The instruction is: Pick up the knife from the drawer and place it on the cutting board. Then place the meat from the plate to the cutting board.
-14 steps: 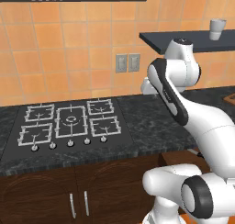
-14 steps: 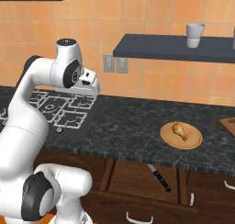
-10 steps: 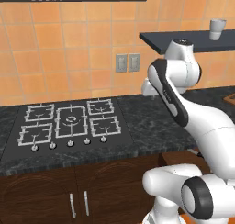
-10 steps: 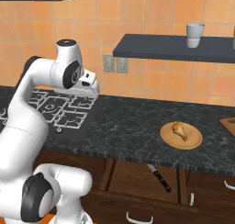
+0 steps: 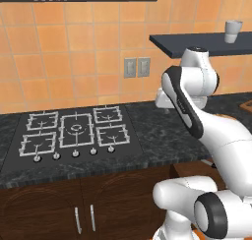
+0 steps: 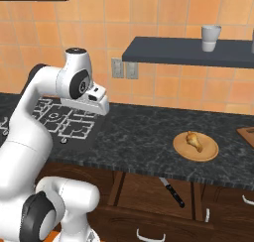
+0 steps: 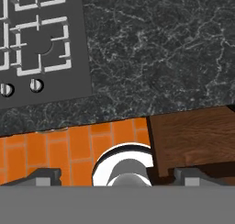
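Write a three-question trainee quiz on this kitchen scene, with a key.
1. True or false: the knife already lies on the cutting board.
2. The meat rests on: A) the stove B) the plate C) the shelf
3. Fill in: the gripper is ____ and holds nothing.

Key:
1. False; it lies in the open drawer below the counter.
2. B
3. open
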Available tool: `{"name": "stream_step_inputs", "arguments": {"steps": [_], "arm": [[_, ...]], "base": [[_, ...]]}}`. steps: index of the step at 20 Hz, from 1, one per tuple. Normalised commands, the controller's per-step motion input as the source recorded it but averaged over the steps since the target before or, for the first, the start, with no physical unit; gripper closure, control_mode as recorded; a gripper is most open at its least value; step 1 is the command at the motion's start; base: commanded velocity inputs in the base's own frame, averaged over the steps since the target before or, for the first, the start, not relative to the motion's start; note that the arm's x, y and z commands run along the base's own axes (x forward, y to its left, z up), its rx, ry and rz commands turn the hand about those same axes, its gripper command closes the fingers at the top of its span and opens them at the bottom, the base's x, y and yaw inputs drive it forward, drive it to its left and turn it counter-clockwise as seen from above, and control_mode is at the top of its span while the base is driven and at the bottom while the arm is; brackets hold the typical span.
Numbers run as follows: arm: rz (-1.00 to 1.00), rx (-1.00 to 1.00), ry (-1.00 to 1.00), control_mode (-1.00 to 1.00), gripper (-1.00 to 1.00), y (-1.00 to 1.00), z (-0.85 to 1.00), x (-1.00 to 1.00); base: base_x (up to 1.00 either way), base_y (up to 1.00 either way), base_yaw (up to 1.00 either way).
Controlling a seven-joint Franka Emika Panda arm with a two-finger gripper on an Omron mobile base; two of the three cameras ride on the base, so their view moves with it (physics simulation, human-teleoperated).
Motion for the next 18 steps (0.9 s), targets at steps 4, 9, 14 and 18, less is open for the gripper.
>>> {"name": "stream_step_inputs", "arguments": {"steps": [4, 9, 14, 18], "arm": [[0.0, 0.0, 0.05, -1.0, -1.0, 0.0, -0.03, -0.11], [0.04, 0.0, -0.05, -1.0, -1.0, -0.18, -0.13, -0.74], [0.2, 0.0, -0.15, -1.0, -1.0, -0.66, -0.31, -0.73], [-0.02, 0.0, 0.01, -1.0, -1.0, -0.02, -0.02, 0.46]], "base": [[0.0, 0.0, 0.0], [0.0, 0.0, 0.0], [0.0, 0.0, 0.0], [0.0, 0.0, 0.0]]}}
